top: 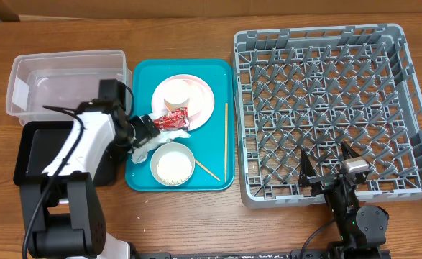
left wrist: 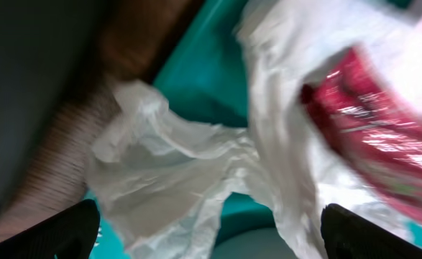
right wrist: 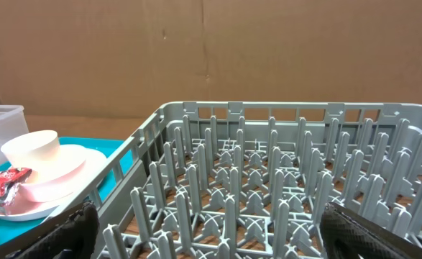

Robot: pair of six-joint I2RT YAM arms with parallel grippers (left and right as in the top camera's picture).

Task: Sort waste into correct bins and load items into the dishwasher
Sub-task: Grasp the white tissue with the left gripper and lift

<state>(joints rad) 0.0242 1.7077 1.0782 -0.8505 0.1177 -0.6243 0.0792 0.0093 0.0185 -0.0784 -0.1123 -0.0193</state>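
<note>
Crinkled red wrapper (top: 173, 120) and white napkins (top: 143, 151) (crumpled) lie against pink plate (top: 200, 98).

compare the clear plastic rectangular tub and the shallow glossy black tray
The clear plastic rectangular tub is see-through and tall-walled; the shallow glossy black tray is opaque and low. The tub sits behind the black tray in the overhead view. Both lie beside the teal tray.

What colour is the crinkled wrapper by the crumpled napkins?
Glossy red; the crinkled wrapper shows best in the left wrist view.
</note>
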